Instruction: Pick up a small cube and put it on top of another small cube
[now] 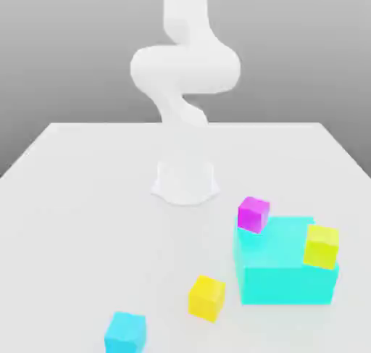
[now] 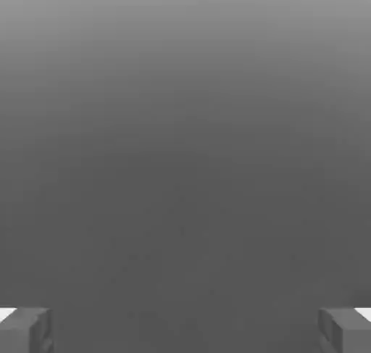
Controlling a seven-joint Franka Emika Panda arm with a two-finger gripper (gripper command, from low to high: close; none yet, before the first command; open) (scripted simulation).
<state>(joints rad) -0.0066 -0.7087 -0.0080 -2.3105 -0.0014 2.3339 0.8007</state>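
Grey backdrop and a white table (image 1: 72, 199) frame your workspace. Locate the small cyan cube (image 1: 124, 333) at the table's 7 o'clock edge, well apart from the large cyan block (image 1: 286, 272). It is likely rigid, light and smooth: grip two opposite flat faces squarely. The gripper (image 2: 185, 330) has its fingers spread wide, holding nothing.

The white arm (image 1: 184, 69) rises from its round base (image 1: 185, 181) at the centre of the exterior view, narrows above it, swells into a thick elbow bend lying across the upper middle of the frame, then runs out past the top edge. In the hand view, the gripper (image 2: 185, 330) has its two grey fingers (image 2: 25, 330) at the lower left and lower right corners, spread wide apart with nothing between them.
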